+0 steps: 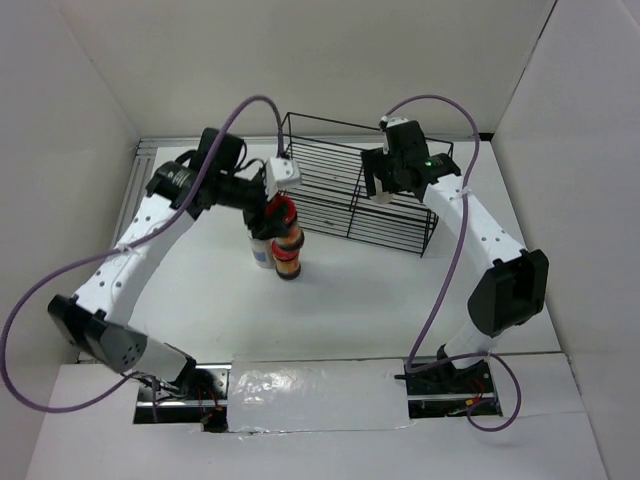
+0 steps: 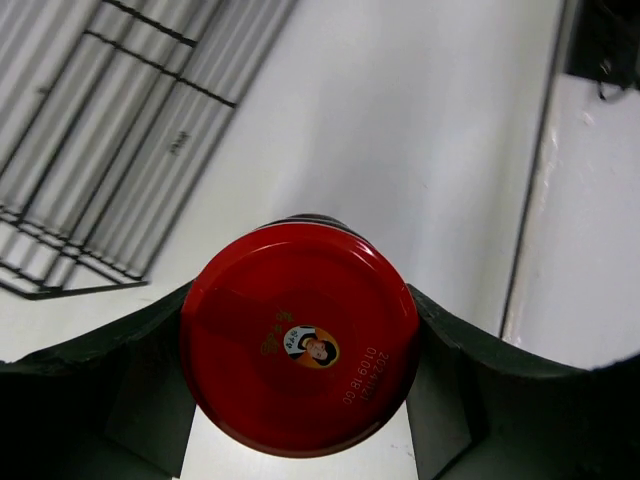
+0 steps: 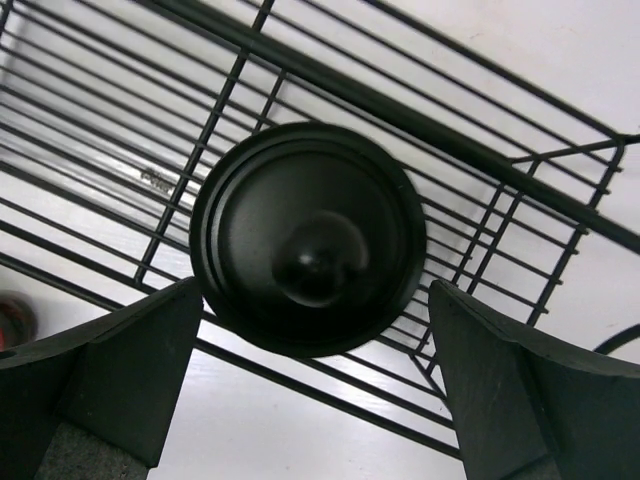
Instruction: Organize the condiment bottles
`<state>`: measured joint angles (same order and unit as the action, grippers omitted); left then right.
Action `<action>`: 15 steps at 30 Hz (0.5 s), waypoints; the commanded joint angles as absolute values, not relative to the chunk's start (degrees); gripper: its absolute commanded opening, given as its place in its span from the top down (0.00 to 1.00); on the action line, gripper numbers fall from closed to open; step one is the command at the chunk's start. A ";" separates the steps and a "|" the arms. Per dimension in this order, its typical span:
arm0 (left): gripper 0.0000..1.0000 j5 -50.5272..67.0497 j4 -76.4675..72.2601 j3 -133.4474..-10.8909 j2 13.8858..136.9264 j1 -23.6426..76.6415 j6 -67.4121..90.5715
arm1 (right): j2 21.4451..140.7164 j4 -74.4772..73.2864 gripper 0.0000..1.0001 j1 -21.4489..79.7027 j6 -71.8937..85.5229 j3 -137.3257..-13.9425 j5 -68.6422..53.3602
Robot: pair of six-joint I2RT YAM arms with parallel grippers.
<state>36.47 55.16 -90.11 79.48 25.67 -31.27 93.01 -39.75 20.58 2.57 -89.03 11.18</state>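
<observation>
Holding red-capped jar (image 2: 300, 335): my left gripper (image 1: 282, 211) is clamped on its cap, just in front of the wire rack's (image 1: 400, 215) left end.
Black-capped jar (image 3: 308, 240): seemingly inside the rack; my right gripper (image 3: 315, 400) is wide, jaws clear of it.
Risk: the cap-only grip may slip, or the jar may clip the rack's rim going in.
Cap print: portrait emblem, stamped digits I can't read surely.

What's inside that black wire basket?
A black-capped jar stands inside the black wire basket, under the open right gripper; its cap hides its body and contents.
</observation>
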 commanded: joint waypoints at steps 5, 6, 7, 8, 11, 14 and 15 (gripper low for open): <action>1.00 30.51 52.29 -120.27 97.14 23.91 -21.88 | 84.38 -34.90 0.00 19.16 2.73 -92.99 13.27; 1.00 28.41 52.03 -122.24 99.03 23.91 -18.84 | 83.68 -34.46 0.00 18.81 2.72 -92.55 13.36; 1.00 26.74 51.51 -123.82 102.53 23.04 -18.72 | 82.37 -34.11 0.00 18.72 2.55 -92.20 13.45; 1.00 25.07 49.15 -125.49 103.87 22.94 -18.81 | 81.74 -33.58 0.00 18.63 2.37 -91.33 13.71; 1.00 20.31 43.34 -126.65 107.57 22.68 -18.28 | 80.42 -33.66 0.00 18.28 2.55 -90.44 13.62; 1.00 18.73 39.92 -127.35 109.94 22.32 -16.71 | 80.16 -34.80 0.00 18.37 2.55 -90.18 13.62; 1.00 18.20 39.03 -127.35 111.08 22.06 -15.48 | 80.16 -34.98 0.00 18.46 2.55 -90.18 13.71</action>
